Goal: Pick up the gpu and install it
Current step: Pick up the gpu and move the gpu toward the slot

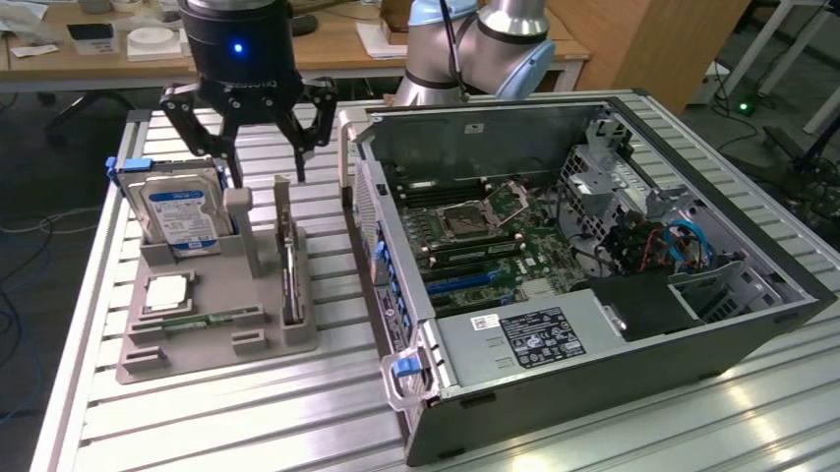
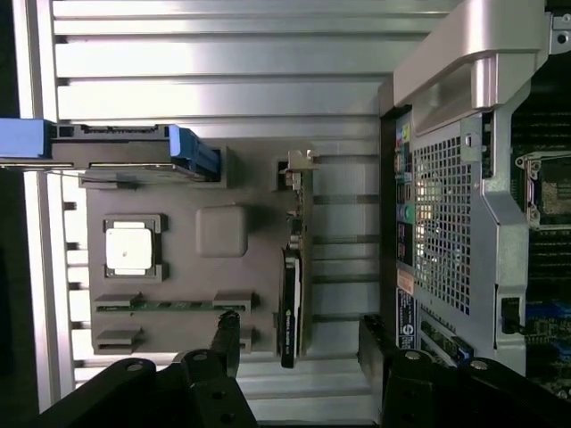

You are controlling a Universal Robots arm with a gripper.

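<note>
The end effector [image 1: 267, 169] hangs with its fingers spread wide and empty above a grey tray [image 1: 197, 354] on the slatted worktop [image 1: 236, 423]. The gpu [image 1: 289, 261] stands on edge in a slot of the tray, between a hard drive [image 1: 177, 211] and the open computer case [image 1: 617, 344].

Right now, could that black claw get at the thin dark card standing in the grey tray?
Probably yes. The gripper hangs open above the tray, the gpu stands on edge with its top free, and the hard drive stands apart from it.
</note>
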